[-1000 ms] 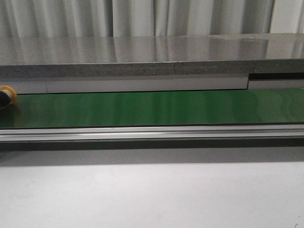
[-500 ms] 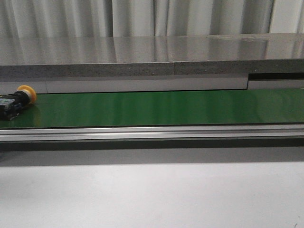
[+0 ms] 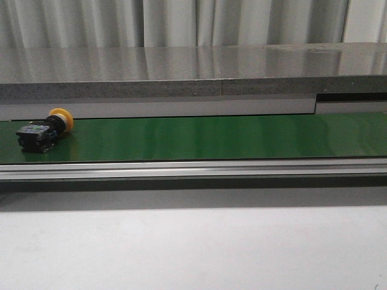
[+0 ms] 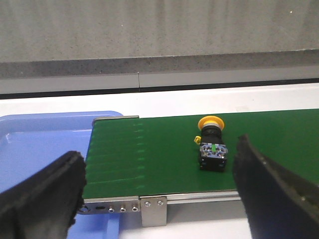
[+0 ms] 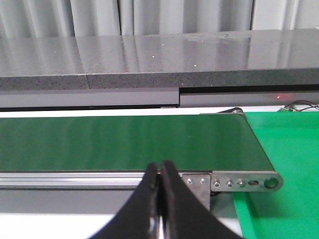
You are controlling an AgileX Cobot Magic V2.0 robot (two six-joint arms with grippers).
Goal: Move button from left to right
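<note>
The button [image 3: 43, 132] lies on its side on the green conveyor belt [image 3: 205, 138] near the belt's left end, its yellow head toward the back and its black body toward the front. In the left wrist view the button [image 4: 212, 144] lies beyond my left gripper [image 4: 159, 186], closer to one finger than the other. That gripper is open and empty, short of the belt's front rail. My right gripper [image 5: 160, 172] is shut and empty, in front of the belt's rail near the belt's right end. Neither gripper shows in the front view.
A blue tray [image 4: 40, 144] sits at the belt's left end. A green mat [image 5: 289, 149] lies beyond the belt's right end. A grey stone ledge [image 3: 193, 75] runs behind the belt. An aluminium rail [image 3: 193, 169] borders its front, with white table [image 3: 193, 248] before it.
The button has travelled rightward along the belt, from the front view's left edge to fully in view. Of my grippers, only the left has moved.
</note>
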